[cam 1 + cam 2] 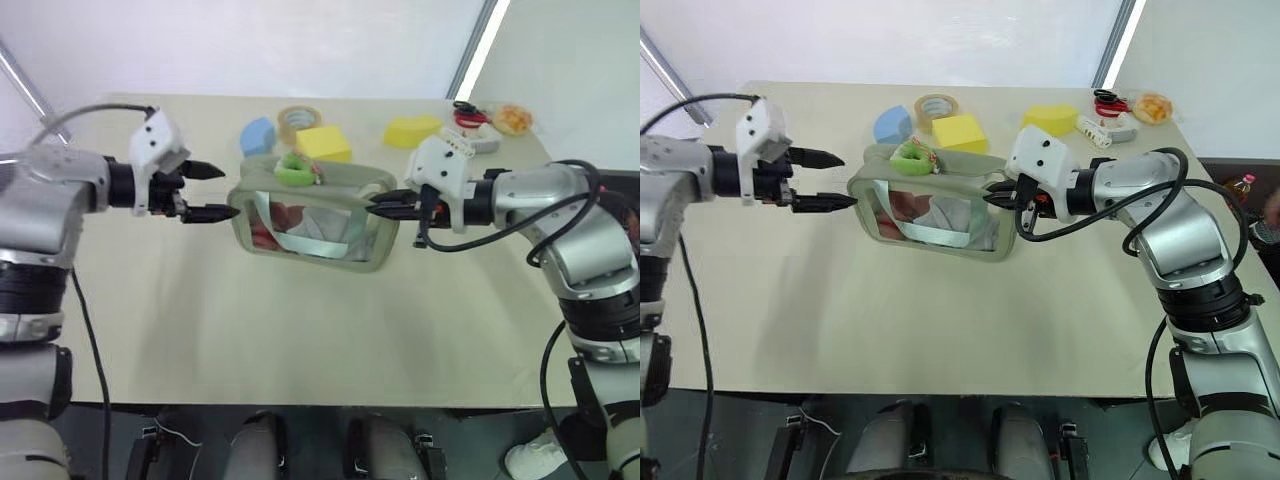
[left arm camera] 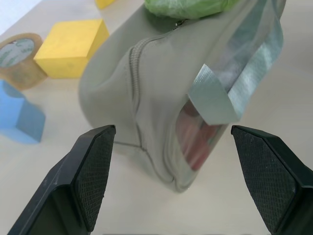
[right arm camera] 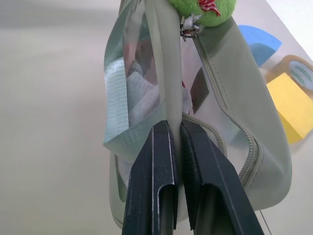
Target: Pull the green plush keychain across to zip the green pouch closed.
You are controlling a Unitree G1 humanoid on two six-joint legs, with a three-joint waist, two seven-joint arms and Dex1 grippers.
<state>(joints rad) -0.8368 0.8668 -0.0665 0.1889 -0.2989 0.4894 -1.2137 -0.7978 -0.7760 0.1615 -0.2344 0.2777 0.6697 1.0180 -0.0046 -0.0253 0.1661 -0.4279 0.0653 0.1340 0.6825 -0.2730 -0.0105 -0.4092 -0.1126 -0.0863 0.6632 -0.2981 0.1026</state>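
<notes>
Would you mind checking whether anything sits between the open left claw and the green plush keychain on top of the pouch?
Nothing visible blocks it. The left claw hangs open beside the green pouch, and the green plush keychain rests exposed on the pouch's top edge. The right claw pinches the pouch's far end.

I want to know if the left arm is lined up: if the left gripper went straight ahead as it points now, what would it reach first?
Most likely the near end of the green pouch; the open left gripper faces it.

Bright even light, glare on the far backdrop, soft shadows under the pouch (image 1: 310,215), wrist close-ups slightly soft
</notes>
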